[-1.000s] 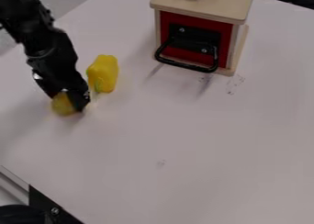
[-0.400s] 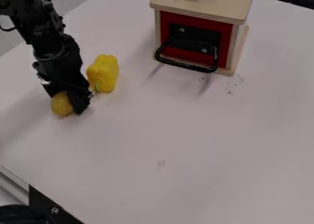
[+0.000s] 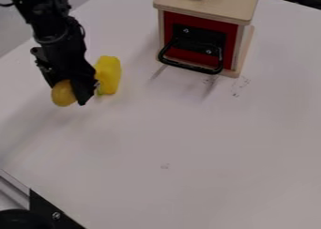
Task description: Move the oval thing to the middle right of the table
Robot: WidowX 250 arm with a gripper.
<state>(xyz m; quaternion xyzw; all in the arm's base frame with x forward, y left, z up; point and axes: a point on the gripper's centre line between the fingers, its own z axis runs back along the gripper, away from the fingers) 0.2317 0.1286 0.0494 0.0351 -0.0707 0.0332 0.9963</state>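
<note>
One camera looks down at a slant from above the tabletop (image 3: 207, 134), facing the red front of the wooden box (image 3: 203, 10) across it. It is near enough that the view crops the box's top; the tabletop's edge runs diagonally, lower left.

The end effector (image 3: 74, 91) partly hides the oval thing (image 3: 63, 94); the top edge crops the wooden box (image 3: 212, 7).
</note>
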